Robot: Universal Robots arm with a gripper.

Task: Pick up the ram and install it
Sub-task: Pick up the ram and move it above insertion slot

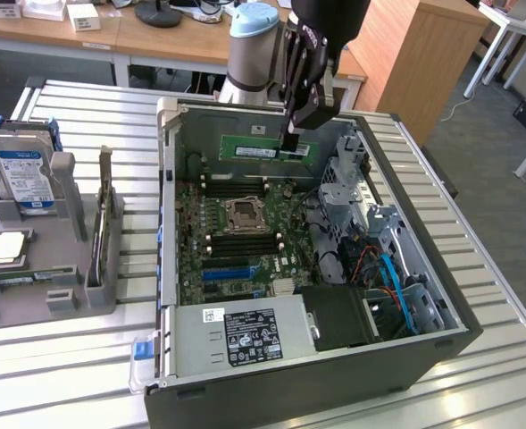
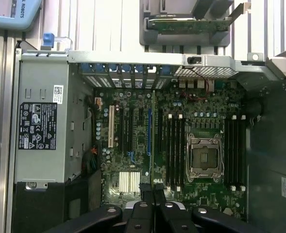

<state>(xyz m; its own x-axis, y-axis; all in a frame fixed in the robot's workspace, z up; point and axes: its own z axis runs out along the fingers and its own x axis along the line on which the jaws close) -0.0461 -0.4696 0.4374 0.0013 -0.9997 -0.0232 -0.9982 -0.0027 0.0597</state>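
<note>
The ram [image 1: 261, 147] is a long green stick with a white label. It hangs level over the back of the open computer case [image 1: 166, 179], above the motherboard [image 1: 236, 246]. My gripper [image 1: 291, 141] is shut on the stick's right-hand end in the exterior view. In the wrist view the black fingers [image 2: 145, 194] are pressed together and look down on the board. The long black memory slots [image 2: 174, 150] run on both sides of the processor socket [image 2: 204, 155], which shows in the exterior view as the socket [image 1: 243, 214].
A grey fixture [image 1: 66, 277] on the exterior view's left holds a hard drive [image 1: 26, 174] and a square silver chip [image 1: 8, 246]. In the case, the power supply [image 1: 245, 335] sits at the front. A metal drive cage [image 1: 396, 259] with cables is on the right. Desks stand behind.
</note>
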